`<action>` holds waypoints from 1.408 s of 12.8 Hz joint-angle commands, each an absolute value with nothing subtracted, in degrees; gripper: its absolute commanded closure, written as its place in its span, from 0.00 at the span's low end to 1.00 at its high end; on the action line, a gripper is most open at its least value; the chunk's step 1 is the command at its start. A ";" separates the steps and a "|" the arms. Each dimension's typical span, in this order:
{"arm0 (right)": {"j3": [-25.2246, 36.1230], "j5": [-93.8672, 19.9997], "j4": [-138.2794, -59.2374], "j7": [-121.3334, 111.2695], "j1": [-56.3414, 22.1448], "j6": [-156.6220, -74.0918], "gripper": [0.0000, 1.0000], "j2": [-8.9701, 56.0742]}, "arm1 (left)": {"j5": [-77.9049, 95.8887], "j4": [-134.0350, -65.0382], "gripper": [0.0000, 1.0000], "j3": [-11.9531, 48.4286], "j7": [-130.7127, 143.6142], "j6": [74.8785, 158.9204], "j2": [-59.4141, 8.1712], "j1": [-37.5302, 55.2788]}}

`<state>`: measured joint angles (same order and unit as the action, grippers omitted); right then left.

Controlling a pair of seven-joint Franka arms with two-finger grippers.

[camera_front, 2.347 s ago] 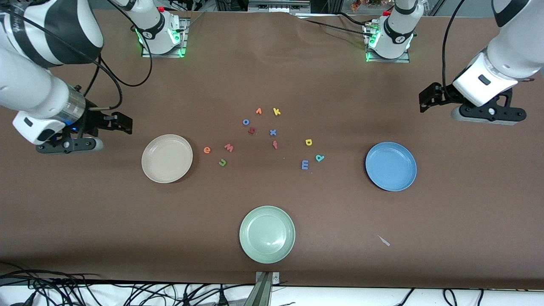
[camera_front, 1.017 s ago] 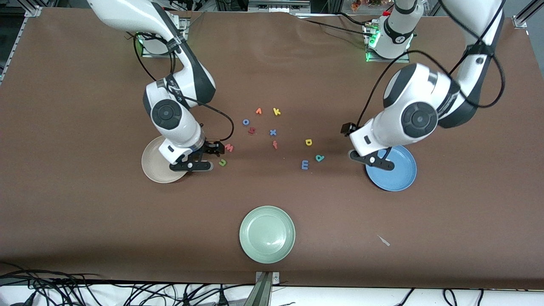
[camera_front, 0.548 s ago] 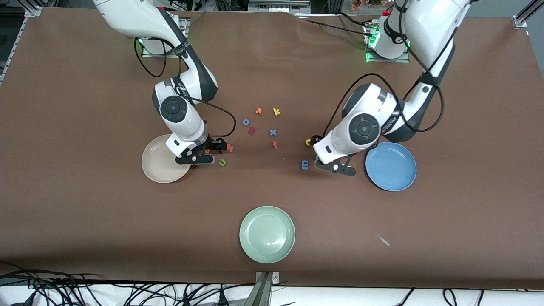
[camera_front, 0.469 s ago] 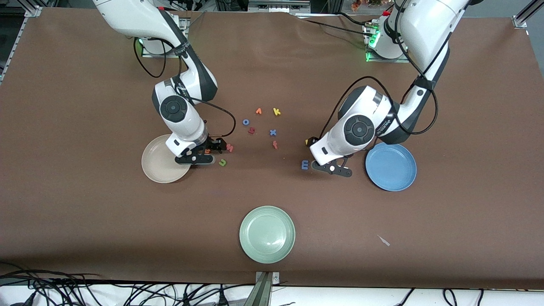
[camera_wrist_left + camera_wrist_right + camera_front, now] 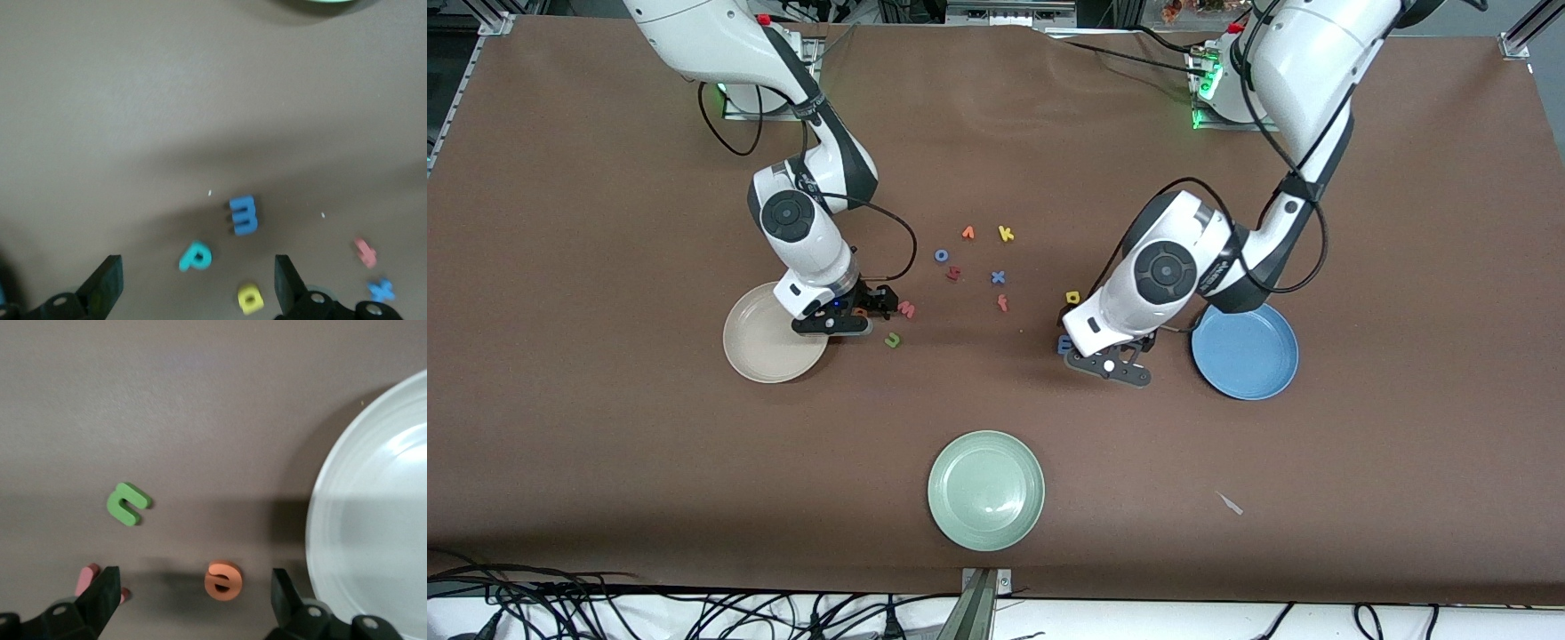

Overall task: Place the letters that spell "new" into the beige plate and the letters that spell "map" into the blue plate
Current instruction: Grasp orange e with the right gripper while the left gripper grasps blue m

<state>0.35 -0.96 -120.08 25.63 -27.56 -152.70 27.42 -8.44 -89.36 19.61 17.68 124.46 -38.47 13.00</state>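
Foam letters lie loose on the table between the beige plate (image 5: 775, 332) and blue plate (image 5: 1245, 348). Right gripper (image 5: 193, 603) hangs wide open and empty over the orange e (image 5: 223, 579), seemingly lining up a grasp. Left gripper (image 5: 199, 285), equally open and empty, hovers above the teal p (image 5: 195, 256), beside the blue m (image 5: 243, 215) and yellow a (image 5: 249, 298).

Bare table (image 5: 649, 462) around pale green plate (image 5: 985, 490).

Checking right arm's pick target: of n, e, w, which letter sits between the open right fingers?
The orange e, lying centred between the right gripper's open fingers beside the beige plate. The green n and pink w lie off-centre.
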 commanded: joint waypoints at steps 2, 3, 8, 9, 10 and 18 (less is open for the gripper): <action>0.62 -0.70 -121.64 26.37 -27.86 -153.72 0.05 26.19 | -11.95 -88.06 0.00 19.34 19.16 125.16 -40.87 14.68; 0.62 -0.70 -121.64 26.37 -27.86 -153.81 0.09 26.19 | -12.04 -88.24 0.00 19.34 19.51 125.24 -41.22 14.68; 0.62 -0.62 -121.73 25.66 -27.77 -153.81 0.23 26.45 | -11.42 -87.71 0.00 19.34 19.95 130.41 -46.57 15.72; 0.70 -0.62 -121.73 25.58 -27.77 -153.81 0.23 26.46 | -11.34 -87.71 0.00 19.34 20.13 132.08 -46.93 16.08; 0.70 -0.62 -121.82 25.58 -27.77 -153.81 0.23 26.54 | -11.95 -87.63 0.00 19.34 20.04 132.19 -47.28 16.00; 0.88 -0.62 -121.73 25.40 -27.51 -154.07 0.23 28.12 | -15.28 -87.80 0.20 19.16 20.13 132.45 -48.07 16.70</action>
